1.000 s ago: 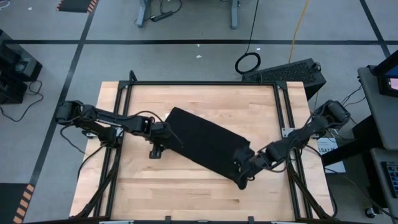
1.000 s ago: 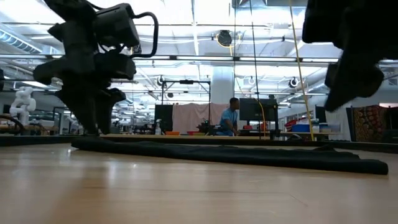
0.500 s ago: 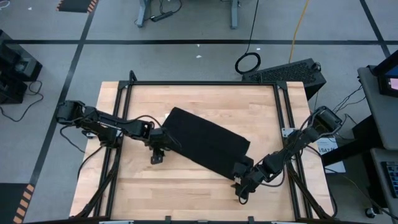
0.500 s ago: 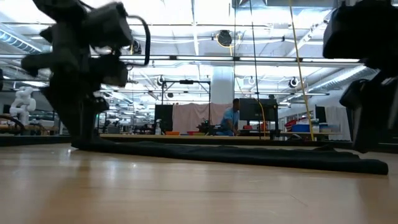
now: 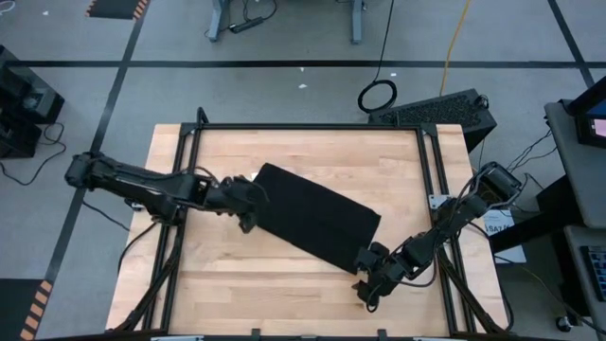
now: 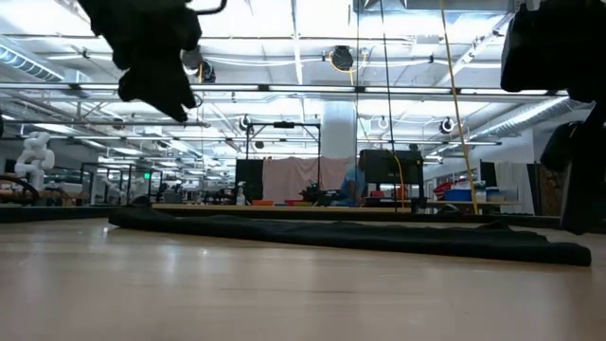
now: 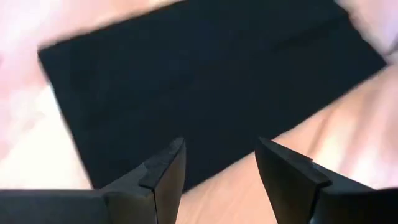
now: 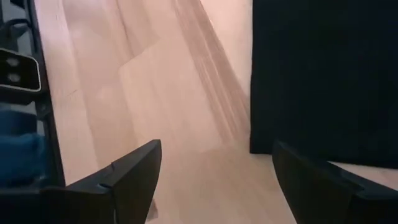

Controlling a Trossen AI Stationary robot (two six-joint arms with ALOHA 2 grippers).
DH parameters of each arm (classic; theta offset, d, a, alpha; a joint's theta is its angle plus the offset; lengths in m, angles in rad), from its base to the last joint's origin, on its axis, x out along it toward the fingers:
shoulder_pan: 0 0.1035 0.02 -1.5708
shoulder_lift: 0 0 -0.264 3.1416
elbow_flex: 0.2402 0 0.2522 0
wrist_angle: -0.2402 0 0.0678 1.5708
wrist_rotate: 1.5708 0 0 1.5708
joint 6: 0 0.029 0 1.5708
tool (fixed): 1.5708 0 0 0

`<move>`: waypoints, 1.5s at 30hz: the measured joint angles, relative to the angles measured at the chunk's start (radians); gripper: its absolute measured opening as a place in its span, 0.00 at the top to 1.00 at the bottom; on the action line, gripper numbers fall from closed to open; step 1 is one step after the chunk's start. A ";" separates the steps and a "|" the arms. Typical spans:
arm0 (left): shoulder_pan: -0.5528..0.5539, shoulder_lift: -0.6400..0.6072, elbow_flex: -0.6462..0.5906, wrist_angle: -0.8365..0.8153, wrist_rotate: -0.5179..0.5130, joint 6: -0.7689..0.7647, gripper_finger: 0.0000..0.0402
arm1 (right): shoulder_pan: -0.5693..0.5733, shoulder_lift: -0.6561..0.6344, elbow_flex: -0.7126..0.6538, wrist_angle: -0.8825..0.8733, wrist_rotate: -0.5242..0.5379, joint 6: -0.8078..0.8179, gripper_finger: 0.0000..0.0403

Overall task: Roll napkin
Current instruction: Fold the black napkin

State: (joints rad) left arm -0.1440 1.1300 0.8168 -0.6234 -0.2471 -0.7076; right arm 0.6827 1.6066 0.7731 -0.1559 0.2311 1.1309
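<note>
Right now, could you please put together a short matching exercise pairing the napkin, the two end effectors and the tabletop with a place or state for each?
Column one:
1. napkin
2. left end effector
3. right end effector
4. tabletop

Column two:
A. open, off the cloth beside its near right corner
B. light wood, inside a black frame
C. open, raised at the cloth's left edge
D. black, lying flat and slanted, not yet rolled

Pairs: 1-D, 2-C, 3-A, 4-B
</note>
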 joint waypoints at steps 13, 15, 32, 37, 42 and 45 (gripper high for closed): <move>0.025 0.045 -0.083 -0.136 0.191 0.433 0.51 | 0.000 0.000 0.000 -0.035 0.138 -0.202 0.26; 0.026 0.048 -0.107 -0.132 0.191 0.428 0.51 | 0.000 0.000 0.000 -0.057 0.139 -0.210 0.26; 0.026 0.062 -0.172 -0.127 0.108 0.427 0.51 | -0.007 0.111 -0.001 0.024 0.179 -0.189 0.29; 0.026 0.062 -0.172 -0.126 0.120 0.427 0.51 | -0.007 0.106 0.000 0.014 0.161 -0.177 0.42; 0.026 0.062 -0.172 -0.126 0.119 0.434 0.51 | -0.007 0.103 0.000 -0.001 0.132 -0.184 0.59; 0.026 0.062 -0.172 -0.120 0.127 0.434 0.51 | -0.007 0.103 0.000 -0.011 0.118 -0.202 0.68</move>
State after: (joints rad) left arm -0.1181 1.1915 0.6449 -0.7437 -0.1205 -0.2734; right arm 0.6758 1.7091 0.7734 -0.1664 0.3491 0.9293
